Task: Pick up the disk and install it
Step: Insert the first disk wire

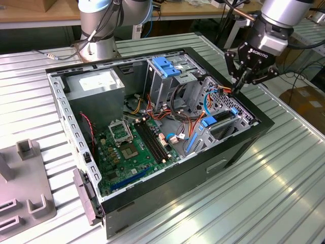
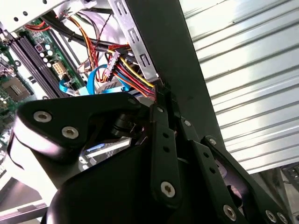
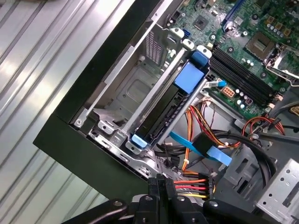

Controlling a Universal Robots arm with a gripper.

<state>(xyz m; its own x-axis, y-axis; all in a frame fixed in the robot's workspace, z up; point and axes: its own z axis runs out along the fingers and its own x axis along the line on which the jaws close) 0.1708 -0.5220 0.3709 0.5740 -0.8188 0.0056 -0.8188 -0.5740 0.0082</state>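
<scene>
The disk [image 3: 163,112] stands on edge inside the drive bay at the case's corner. It is a dark slab with a bright blue caddy rail [image 3: 189,77] along its top, and it also shows in the exterior view [image 1: 209,121]. My gripper [image 1: 237,86] hangs just above the case's rim on the exterior view's right, fingers closed on a wired connector. In the first wrist view the gripper [image 3: 161,181] holds a connector with red, yellow and orange wires [image 3: 198,186]. In the second wrist view the gripper [image 2: 162,95] touches the same wire bundle at the case wall.
The open black computer case [image 1: 238,152] lies on a ribbed metal table. Inside are the green motherboard [image 1: 132,147], a power supply [image 1: 96,86] and a grey drive cage with a blue bracket [image 1: 165,66]. A grey fixture [image 1: 25,188] stands at the exterior view's left.
</scene>
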